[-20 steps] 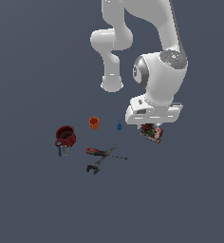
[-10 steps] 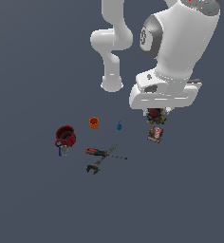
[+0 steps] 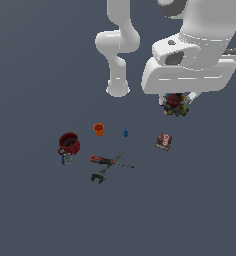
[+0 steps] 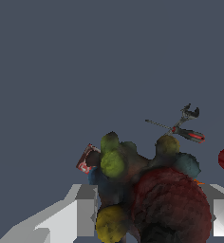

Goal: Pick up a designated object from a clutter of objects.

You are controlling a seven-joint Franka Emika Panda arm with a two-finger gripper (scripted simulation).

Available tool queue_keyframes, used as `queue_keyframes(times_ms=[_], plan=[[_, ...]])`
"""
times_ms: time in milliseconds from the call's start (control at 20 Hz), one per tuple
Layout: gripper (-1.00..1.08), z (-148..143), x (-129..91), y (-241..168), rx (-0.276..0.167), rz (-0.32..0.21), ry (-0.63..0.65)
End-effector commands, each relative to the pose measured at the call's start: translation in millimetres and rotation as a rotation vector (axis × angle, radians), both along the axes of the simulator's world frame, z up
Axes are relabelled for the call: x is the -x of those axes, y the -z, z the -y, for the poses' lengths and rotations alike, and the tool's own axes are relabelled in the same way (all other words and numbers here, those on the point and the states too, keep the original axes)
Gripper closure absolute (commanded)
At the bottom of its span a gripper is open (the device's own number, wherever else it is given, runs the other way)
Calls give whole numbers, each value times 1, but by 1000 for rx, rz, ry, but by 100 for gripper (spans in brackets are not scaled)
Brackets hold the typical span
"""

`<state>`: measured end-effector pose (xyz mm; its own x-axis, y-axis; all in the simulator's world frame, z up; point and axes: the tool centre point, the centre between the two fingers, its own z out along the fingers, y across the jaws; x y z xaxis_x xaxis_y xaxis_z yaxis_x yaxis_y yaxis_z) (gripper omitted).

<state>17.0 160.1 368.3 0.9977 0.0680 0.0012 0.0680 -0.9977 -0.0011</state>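
Plain grey floor; gripper [image 3: 176, 104] clamped on the lumpy toy [image 3: 175, 105], held above the reddish box [image 3: 163, 141], well apart from the tools [image 3: 107, 162]; seemingly light, stiff, knobbly; best pinched across its middle.

In the exterior view, the lumpy item [image 3: 176, 105] is held up between the fingers of the gripper [image 3: 177, 106], above the box [image 3: 163, 141]. The mug [image 3: 69, 143] is set furthest to that view's left, with the cup [image 3: 99, 129] and drop-shaped piece [image 3: 125, 132] between it and the box. The tools [image 3: 110, 161] and clamp [image 3: 99, 176] are placed in front of these.
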Motion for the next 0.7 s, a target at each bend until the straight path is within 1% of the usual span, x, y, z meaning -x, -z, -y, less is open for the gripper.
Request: queue_keyframes(times_ms=[0, 300, 650], plan=[[108, -1, -3, -17, 0, 0, 0], [108, -2, -8, -41, 1, -1, 1], [108, -2, -11, -49, 1, -1, 1]])
